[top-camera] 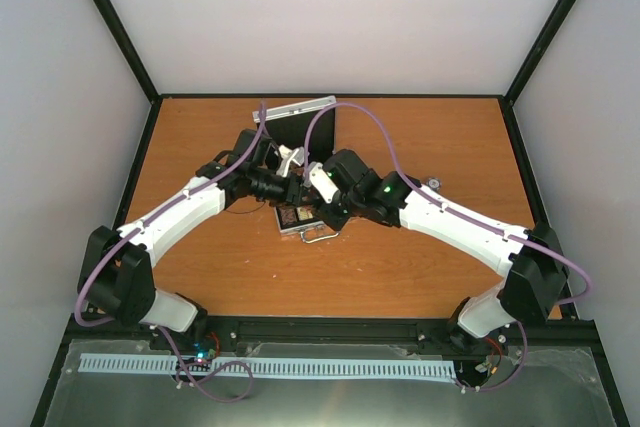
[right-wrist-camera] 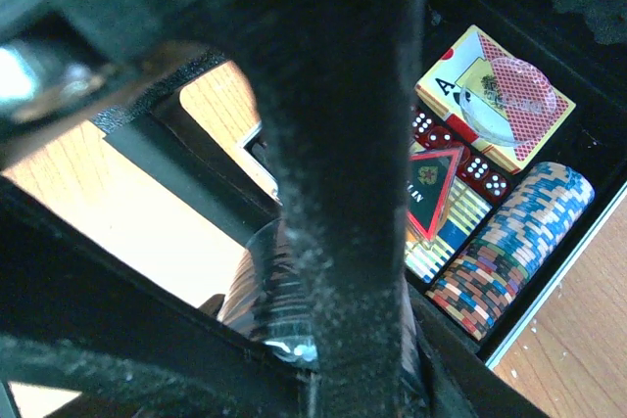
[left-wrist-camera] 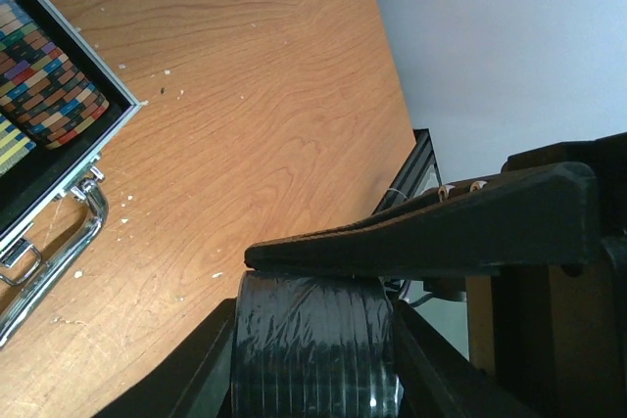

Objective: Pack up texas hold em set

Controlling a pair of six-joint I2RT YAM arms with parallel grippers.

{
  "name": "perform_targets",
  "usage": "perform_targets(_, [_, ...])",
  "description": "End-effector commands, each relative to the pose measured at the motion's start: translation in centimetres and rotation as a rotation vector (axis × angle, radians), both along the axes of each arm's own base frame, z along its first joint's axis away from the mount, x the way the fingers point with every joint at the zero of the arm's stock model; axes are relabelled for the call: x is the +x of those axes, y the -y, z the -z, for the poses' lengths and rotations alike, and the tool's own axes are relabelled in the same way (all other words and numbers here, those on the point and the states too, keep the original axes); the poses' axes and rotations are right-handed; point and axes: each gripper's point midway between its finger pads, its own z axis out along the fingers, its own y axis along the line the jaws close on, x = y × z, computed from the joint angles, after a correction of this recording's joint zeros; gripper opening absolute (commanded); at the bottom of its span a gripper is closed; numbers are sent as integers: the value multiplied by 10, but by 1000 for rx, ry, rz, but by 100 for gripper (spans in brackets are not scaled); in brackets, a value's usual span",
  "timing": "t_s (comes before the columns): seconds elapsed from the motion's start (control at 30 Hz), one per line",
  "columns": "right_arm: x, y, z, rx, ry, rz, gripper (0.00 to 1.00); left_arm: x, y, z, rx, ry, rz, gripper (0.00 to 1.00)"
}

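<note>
Top view:
- Open case [top-camera: 296,217] sits at centre of the table [top-camera: 420,257].
- Its lid [top-camera: 308,127] stands up at 12 o'clock; the handle [top-camera: 320,236] is at 6 o'clock.
- Both arms meet over it. Left pincer [top-camera: 292,187] comes in from 9 o'clock, right pincer [top-camera: 322,209] from 3 o'clock.
- The jaws cannot be read from up here.

Left wrist view:
- A wrapped chip stack [left-wrist-camera: 309,340], black and glossy, sits at 6 o'clock, pressed under the upper finger [left-wrist-camera: 421,232].
- Left pincer is narrowed and holding that stack above bare table.
- The case lies at 9 o'clock, with a multicoloured chip row [left-wrist-camera: 49,85] in its black lining and the metal handle just below it.

Right wrist view:
- One dark finger [right-wrist-camera: 343,144] blocks mid-frame, with the wrapped stack against it at 6 o'clock.
- I cannot tell whether the right pincer grips the stack; it stands partly open.
- At 3 o'clock, inside the case:
  - card deck [right-wrist-camera: 470,75] with a clear disc [right-wrist-camera: 514,95] on top
  - red dice [right-wrist-camera: 460,149]
  - triangular button [right-wrist-camera: 431,183]
  - the chip row along the near wall
</note>
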Motion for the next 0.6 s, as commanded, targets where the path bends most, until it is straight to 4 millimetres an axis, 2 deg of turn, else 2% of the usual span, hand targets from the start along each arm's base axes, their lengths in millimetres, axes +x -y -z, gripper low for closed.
perform_targets(0.0, [12,0,-10,29,64,48,43,-20,9,-11,-31,-5,78,20])
perform_targets(0.1, [12,1,-11,32,63,53,50,-16,9,-13,-27,10,67,15])
perform_targets(0.27, [13,7,-22,46,81,87,76,6,5,-20,47,143,22,8])
perform_targets(0.4, [11,22,-46,98,114,137,88,39,0,-14,158,292,-22,8])
perform_targets(0.43, [10,29,-53,117,126,156,90,50,-1,-10,188,336,-30,8])
perform_targets(0.57, [17,60,-61,144,145,254,92,88,4,1,271,500,-20,9])
